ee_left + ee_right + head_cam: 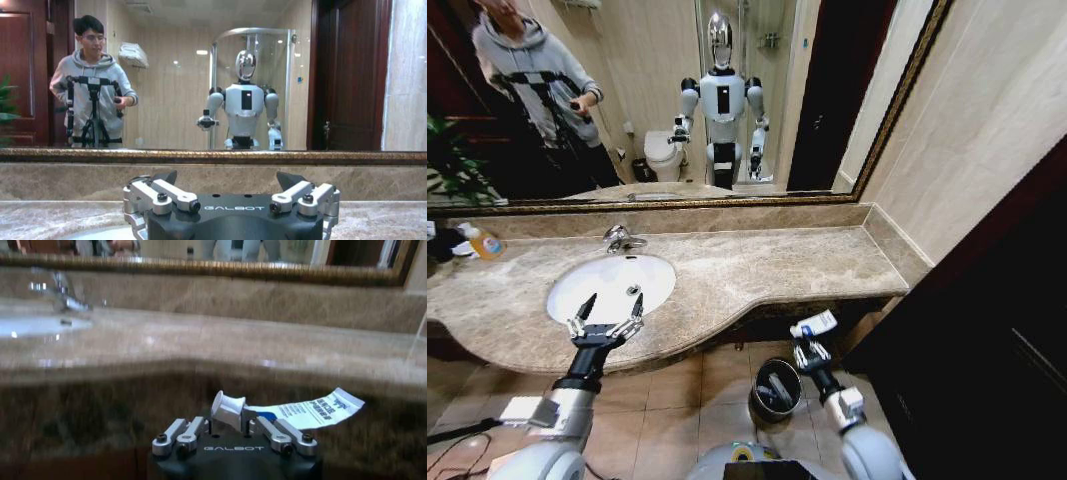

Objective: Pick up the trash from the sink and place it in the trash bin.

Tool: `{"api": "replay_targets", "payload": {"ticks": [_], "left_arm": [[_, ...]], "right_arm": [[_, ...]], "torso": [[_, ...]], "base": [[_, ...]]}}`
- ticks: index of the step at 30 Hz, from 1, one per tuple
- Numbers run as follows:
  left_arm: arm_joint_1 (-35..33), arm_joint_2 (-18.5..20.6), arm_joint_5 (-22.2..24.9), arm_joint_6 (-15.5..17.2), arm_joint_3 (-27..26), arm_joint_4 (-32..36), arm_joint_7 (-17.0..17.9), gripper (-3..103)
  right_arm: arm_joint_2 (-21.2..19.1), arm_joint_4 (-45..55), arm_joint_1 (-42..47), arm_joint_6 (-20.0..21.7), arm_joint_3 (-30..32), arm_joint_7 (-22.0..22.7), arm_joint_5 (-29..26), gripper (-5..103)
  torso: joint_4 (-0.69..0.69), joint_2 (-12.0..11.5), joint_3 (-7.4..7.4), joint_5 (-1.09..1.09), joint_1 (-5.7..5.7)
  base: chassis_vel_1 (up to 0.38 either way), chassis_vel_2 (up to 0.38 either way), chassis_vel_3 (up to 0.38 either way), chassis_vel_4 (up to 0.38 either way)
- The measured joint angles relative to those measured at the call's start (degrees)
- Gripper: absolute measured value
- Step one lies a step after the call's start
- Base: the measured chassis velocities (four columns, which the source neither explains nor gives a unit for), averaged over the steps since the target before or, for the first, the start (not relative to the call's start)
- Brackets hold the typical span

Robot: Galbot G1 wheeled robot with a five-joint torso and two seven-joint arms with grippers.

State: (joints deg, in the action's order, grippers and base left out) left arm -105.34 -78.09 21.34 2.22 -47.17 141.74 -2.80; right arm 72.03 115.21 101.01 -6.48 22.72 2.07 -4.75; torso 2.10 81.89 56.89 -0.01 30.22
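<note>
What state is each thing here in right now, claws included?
Left claw: open, empty, over the sink's near rim.
Right claw: shut on the white-and-blue tube, above the floor beside the trash bin.
Sink: no trash visible inside.
Trash bin: upright on the floor, open-topped.

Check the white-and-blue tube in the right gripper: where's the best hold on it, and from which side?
Judging by its shape, the capped end. The right gripper is already shut on the white-and-blue tube there, from below, beside the trash bin; the flat printed tail sticks out sideways and looks likely to bend or slip. The left gripper hovers open over the sink.
</note>
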Motion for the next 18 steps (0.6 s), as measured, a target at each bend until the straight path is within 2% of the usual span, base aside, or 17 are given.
{"api": "replay_targets", "payload": {"ticks": [6, 9, 10, 11, 13, 18], "left_arm": [[0.0, 0.0, 0.0, 0.0, 0.0, 0.0, 0.0, 100], [0.0, 0.0, 0.0, 0.0, 0.01, 0.0, 0.0, 100], [0.0, 0.0, 0.0, 0.0, 0.0, 0.0, 0.0, 100], [0.0, 0.0, 0.0, 0.0, 0.0, 0.0, 0.0, 100], [0.0, 0.0, 0.0, 0.0, 0.0, 0.0, 0.0, 100], [0.0, 0.0, 0.0, 0.0, 0.0, 0.0, 0.0, 100]], "right_arm": [[1.55, -6.93, -1.14, -0.78, -0.99, -0.63, 1.58, 26], [2.06, -11.36, -3.15, 0.51, -1.68, -1.01, 1.52, 26], [2.12, -12.81, -4.03, 2.76, -1.96, -1.31, 0.73, 26], [2.01, -14.74, -5.52, 6.95, -2.47, -2.12, -1.24, 26], [1.7, -17.46, -7.73, 10.21, -3.11, -3.06, -2.03, 26], [1.05, -25.77, -13.79, 13.78, -5.49, -4.87, -0.22, 26]], "torso": [[0.0, -0.01, 0.0, 0.0, 0.0], [0.0, -0.01, 0.0, 0.02, 0.0], [0.01, -0.01, 0.0, 0.02, 0.0], [0.0, -0.01, 0.01, 0.01, 0.0], [0.0, -0.01, 0.01, 0.01, 0.0], [0.01, -0.01, 0.01, 0.02, 0.0]], "base": [[0.0, 0.0, 0.0, 0.0], [0.0, 0.0, 0.0, 0.0], [0.0, 0.0, 0.0, 0.0], [0.0, 0.0, 0.0, 0.0], [0.0, 0.0, 0.0, 0.0], [0.0, 0.0, 0.0, 0.0]]}}
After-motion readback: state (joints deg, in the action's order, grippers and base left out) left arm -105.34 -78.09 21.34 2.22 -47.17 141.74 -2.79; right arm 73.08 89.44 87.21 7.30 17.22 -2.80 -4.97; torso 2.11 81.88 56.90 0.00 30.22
